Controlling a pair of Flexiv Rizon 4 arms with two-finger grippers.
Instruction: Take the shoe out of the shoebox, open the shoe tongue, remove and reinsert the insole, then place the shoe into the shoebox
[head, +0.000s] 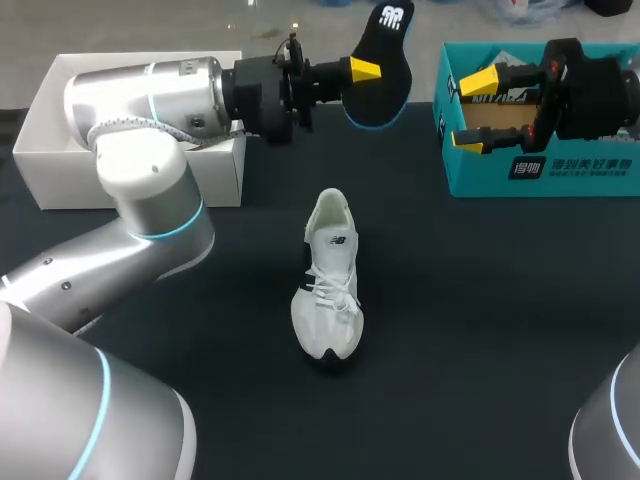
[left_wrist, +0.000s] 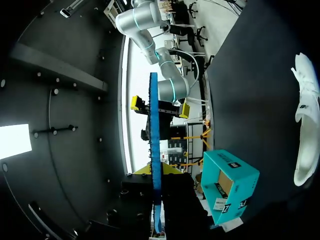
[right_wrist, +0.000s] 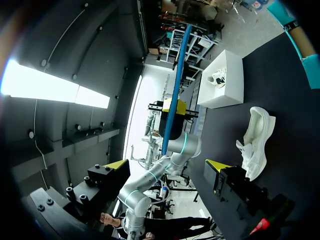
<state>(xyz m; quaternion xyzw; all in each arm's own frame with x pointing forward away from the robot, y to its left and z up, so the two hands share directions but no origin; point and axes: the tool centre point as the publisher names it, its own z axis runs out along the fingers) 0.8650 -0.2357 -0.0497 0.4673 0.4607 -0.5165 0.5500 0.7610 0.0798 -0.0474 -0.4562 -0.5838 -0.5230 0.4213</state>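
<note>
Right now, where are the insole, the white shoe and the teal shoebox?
insole (head: 385, 75): head view, its dark middle.
white shoe (head: 329, 288): head view, on its laces.
teal shoebox (head: 560, 185): head view, front wall.

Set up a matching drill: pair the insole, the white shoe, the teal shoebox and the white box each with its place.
Things:
1. insole
2. white shoe
3. teal shoebox
4. white box

Places:
A. at the far right of the table
B. off the table, gripped in the jaws of the left arm
C. at the far left, behind the left arm
D. upright on its sole, mid-table

Pairs: 1-B, 2-D, 3-A, 4-C
</note>
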